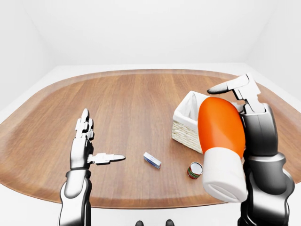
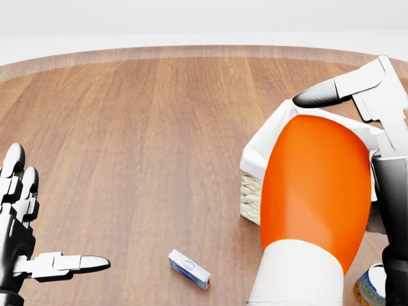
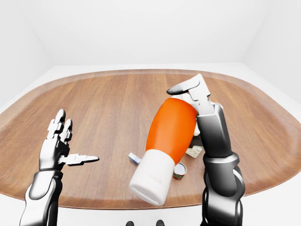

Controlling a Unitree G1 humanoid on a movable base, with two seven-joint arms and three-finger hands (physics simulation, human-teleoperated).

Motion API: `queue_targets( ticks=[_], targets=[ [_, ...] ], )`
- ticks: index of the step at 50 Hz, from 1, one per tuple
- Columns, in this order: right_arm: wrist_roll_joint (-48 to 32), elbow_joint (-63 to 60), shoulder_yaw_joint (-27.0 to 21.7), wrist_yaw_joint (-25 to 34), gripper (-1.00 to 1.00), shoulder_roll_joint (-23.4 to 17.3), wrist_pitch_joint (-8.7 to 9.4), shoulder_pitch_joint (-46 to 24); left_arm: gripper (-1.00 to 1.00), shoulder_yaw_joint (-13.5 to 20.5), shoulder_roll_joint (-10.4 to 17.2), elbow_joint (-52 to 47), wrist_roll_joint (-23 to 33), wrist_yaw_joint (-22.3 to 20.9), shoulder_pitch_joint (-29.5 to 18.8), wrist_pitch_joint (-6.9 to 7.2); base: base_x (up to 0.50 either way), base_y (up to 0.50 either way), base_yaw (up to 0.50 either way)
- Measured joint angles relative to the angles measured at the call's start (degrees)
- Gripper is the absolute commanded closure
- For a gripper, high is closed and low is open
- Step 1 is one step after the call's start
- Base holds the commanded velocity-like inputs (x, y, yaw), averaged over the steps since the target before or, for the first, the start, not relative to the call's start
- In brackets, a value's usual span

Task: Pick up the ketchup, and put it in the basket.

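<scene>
The ketchup [image 1: 222,139] is a large orange bottle with a white cap, held upside down and tilted in my right hand [image 1: 242,101], whose fingers close round it. It hangs above the table just in front of the wicker basket [image 1: 186,125], which has a white cloth liner and is partly hidden behind the bottle. In the head view the bottle [image 2: 315,194] covers much of the basket [image 2: 255,191]. My left hand [image 1: 91,141] is open and empty, raised over the table at the left.
A small blue and white box [image 1: 152,160] lies on the wooden table [image 1: 127,103] near the middle. A small can [image 1: 194,170] lies beside the bottle's cap. White walls surround the table.
</scene>
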Motion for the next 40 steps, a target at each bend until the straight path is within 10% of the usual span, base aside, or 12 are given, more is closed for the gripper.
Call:
queue_targets(
  ticks=[40],
  targets=[
    [-9.3,26.7,-7.9,5.0,1.0,-15.2,0.0,-16.3,-1.0,1.0,0.3,-0.4,-0.9,-0.5,-0.3,0.0,0.0,0.0,0.0]
  ],
)
